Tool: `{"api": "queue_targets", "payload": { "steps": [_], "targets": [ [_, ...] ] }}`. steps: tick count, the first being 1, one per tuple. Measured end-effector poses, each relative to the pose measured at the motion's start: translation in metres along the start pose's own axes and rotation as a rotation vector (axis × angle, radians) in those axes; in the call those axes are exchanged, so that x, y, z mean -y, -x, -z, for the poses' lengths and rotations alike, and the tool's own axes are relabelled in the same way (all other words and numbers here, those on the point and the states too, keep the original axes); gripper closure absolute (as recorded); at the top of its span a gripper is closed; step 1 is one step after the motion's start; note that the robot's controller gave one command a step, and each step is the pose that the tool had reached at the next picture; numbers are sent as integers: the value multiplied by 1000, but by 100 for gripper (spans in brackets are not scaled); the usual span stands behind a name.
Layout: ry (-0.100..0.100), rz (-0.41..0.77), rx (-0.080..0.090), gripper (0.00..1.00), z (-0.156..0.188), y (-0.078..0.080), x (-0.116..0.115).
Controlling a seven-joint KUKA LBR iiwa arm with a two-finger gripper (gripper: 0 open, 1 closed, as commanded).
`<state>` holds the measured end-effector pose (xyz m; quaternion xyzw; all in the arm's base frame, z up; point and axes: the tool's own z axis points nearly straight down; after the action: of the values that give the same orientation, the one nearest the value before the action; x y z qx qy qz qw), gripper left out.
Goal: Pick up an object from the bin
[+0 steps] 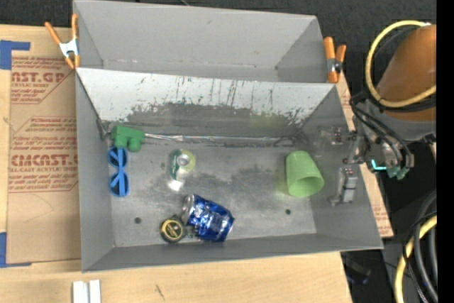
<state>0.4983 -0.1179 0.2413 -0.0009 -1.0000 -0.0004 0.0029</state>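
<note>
I find the gripper (345,188) at the right of the frame, against the bin's (213,35) right wall, just beside a light green cup (303,174). I cannot tell the claw's state.

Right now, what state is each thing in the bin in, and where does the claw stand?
Green cup: on its side, right of the floor.
Blue can: crushed, lying near the front wall.
Small silver-green can: left of the middle, upright or tipped unclear.
Blue glasses: lying flat by the left wall.
Green block: resting in the back left corner.
Claw: at the right wall, beside the green cup, apart from it.
</note>
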Motion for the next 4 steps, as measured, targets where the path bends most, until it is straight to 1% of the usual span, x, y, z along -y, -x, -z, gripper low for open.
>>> {"api": "queue_targets", "payload": {
  "steps": [1,2,3,4],
  "targets": [
    [1,-53,16,0,-144,35,18],
    [2,-50,16,100,-141,35,16],
    [0,-52,10,0,-143,33,18],
    [6,-50,5,100,-142,33,15]
  ]
}}
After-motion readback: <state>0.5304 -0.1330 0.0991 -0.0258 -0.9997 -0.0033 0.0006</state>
